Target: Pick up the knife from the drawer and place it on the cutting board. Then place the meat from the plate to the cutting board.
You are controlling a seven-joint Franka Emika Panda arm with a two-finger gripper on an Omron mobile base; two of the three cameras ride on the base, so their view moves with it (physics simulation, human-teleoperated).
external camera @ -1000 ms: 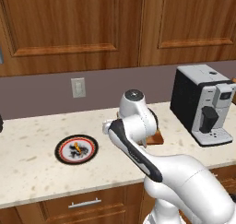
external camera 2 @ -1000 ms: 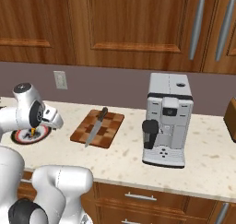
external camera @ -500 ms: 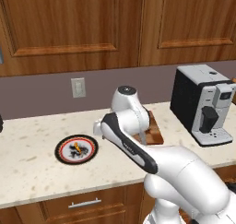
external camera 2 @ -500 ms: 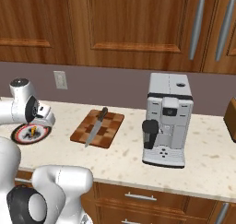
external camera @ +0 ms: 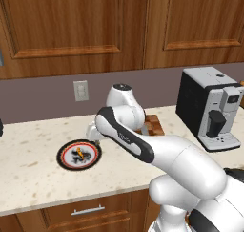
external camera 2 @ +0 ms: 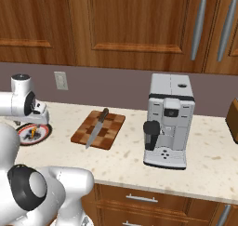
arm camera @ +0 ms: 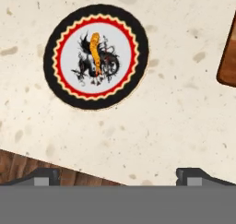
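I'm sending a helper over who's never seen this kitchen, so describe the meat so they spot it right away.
Start at the coffee machine on the speckled counter and go left past the checkered cutting board to the round plate. The meat is the slim orange strip on its white centre, brighter than the dark printed motif beneath.

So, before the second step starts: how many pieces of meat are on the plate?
1. A single orange strip of meat lies across the white centre of the plate, over its dark motif. Nothing else sits on the plate.
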